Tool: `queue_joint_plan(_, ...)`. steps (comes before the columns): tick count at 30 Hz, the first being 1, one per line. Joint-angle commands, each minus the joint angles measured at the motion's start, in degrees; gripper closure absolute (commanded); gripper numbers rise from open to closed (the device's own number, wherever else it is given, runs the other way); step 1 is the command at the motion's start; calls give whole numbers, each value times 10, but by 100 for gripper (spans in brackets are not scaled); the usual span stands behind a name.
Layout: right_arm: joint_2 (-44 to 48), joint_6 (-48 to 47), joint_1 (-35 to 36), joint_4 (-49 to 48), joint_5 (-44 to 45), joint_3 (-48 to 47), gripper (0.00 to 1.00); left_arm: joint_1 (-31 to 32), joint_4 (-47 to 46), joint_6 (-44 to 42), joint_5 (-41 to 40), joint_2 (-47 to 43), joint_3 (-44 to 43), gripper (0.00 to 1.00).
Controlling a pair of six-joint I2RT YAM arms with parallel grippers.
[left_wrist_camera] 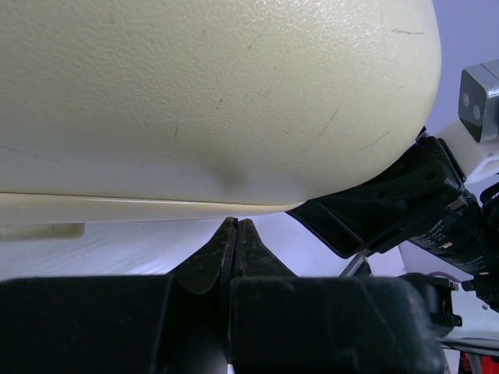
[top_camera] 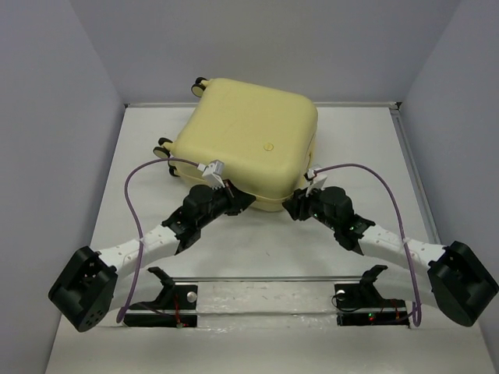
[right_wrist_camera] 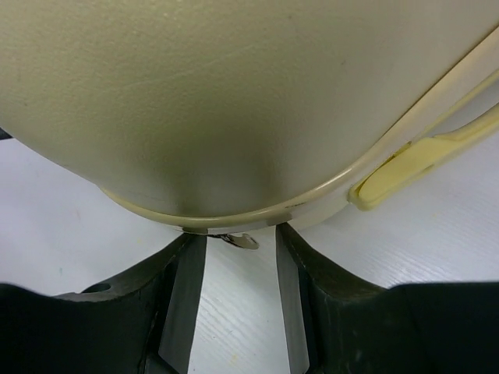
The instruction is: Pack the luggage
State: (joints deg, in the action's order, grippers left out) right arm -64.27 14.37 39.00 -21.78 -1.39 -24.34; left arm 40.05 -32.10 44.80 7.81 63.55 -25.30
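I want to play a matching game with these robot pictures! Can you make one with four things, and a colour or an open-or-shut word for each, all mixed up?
Things:
1. luggage
2. left gripper
3. right gripper
4. left arm's cable

Words:
A. open
B. purple
C. pale yellow
D. shut

Right pairs: 1-C, 2-D, 3-A, 4-B.
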Motion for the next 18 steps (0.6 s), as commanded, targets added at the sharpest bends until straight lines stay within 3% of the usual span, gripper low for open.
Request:
queue_joint_plan(1, -15, -12, -2, -117, -29, 8, 54, -1, -32, -16, 3, 4, -3, 94)
queue_joint_plan(4, -20, -1, -2, -166, -10, 25, 63, -1, -34, -15, 4, 6, -5, 94)
queue_joint_plan(8, -16, 14, -2, -223, 11, 53, 91, -1, -35, -16, 3, 12, -9, 94)
queue_joint_plan(18, 10, 77, 25, -187, -48, 69, 93, 0, -64, -20, 3, 70, -48, 94)
